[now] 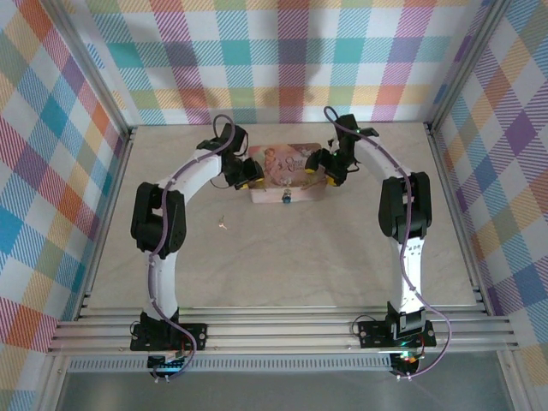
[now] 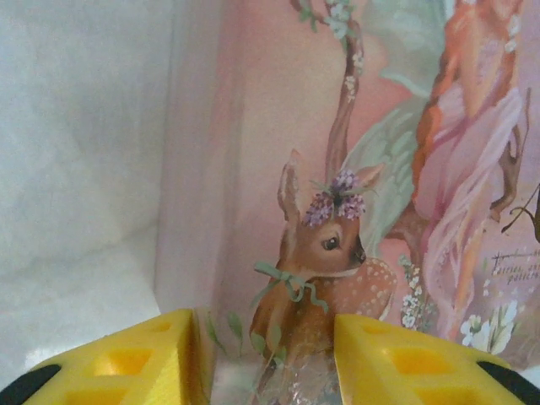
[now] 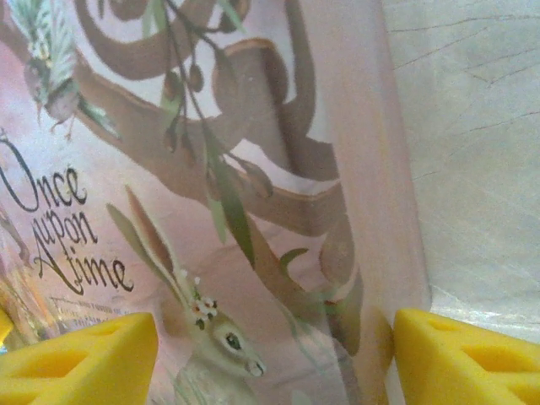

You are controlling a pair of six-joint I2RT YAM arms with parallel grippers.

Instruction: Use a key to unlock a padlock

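A pink picture-printed tin (image 1: 287, 169) lies toward the far middle of the counter (image 1: 300, 265), with one arm reaching in to each of its ends. The left claw (image 1: 244, 180) sits at the tin's left end and the right claw (image 1: 328, 175) at its right end. From the left wrist, the left claw (image 2: 270, 367) is released: its yellow fingers (image 2: 126, 364) stand well apart. The tin (image 2: 354, 152), with its deer picture, has its left edge running down between them, and neither finger visibly presses on it. From the right wrist, the right claw (image 3: 274, 359) is also released, spread wide. The right edge of the tin (image 3: 211, 169) passes between its fingers, with bare counter (image 3: 472, 126) beyond that edge. A very small object at the middle of the tin's near side looks like the padlock (image 1: 286, 199), though it is too small to make out its shackle or whether it touches the tin. The key (image 1: 222, 225) is a tiny sliver lying on the counter, near and to the left of the tin, well apart from both claws.
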